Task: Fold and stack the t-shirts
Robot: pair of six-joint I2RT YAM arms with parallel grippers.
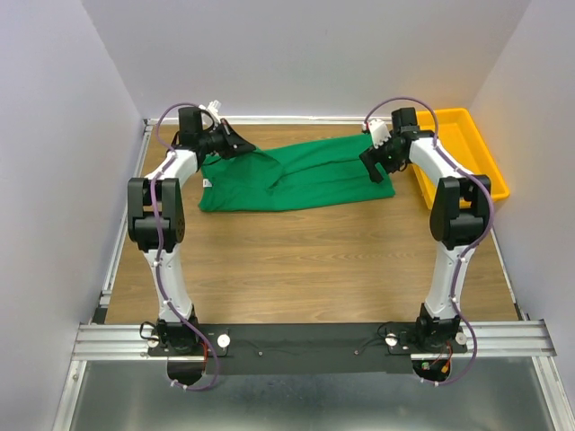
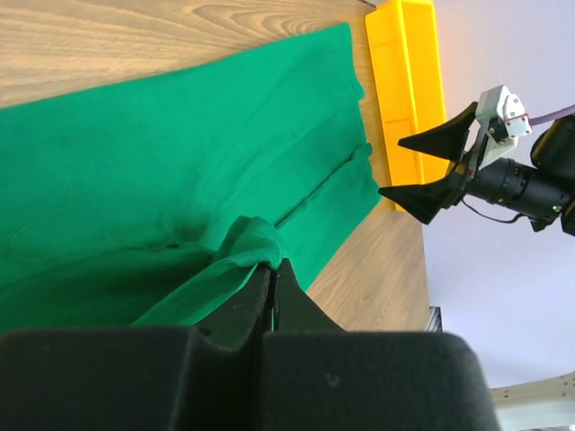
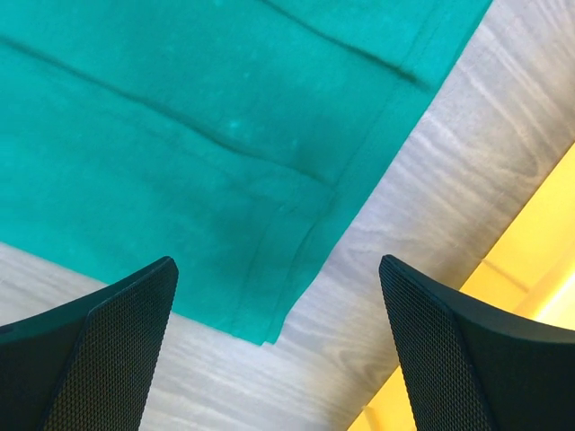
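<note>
At the far side of the tabletop (image 1: 305, 260), we saw the green t-shirt (image 1: 314, 180) lying. Our left end effector (image 2: 272, 267) pinched a fold of it; our right end effector (image 3: 276, 262) hung wide open above its corner near the yellow tray (image 1: 467, 144).

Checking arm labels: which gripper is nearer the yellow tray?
Right. The right gripper hangs open above the t-shirt end beside the yellow tray; the left gripper pinches the shirt's opposite end.
</note>
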